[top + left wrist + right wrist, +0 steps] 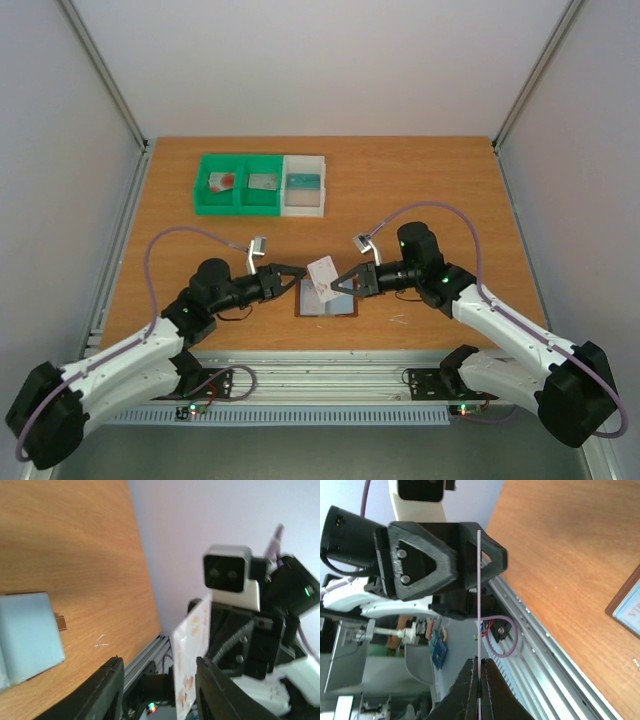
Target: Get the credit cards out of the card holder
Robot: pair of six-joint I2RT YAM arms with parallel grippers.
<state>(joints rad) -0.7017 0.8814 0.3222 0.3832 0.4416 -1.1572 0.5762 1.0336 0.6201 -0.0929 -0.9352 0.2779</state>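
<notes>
The card holder (327,304) lies open on the table between the arms, blue-grey lining up; it also shows in the left wrist view (27,630) and at the edge of the right wrist view (630,605). A whitish credit card (323,276) with red marks hangs in the air above it. My right gripper (341,282) is shut on the card's edge, seen edge-on (479,605) between its closed jaws (479,662). My left gripper (298,272) is open, its jaws apart on either side of the card (192,645), which stands close to one finger (210,680).
At the back of the table sit a green two-compartment bin (240,205) and a white bin (304,207), each holding cards. The aluminium rail (330,380) runs along the near table edge, close under the grippers.
</notes>
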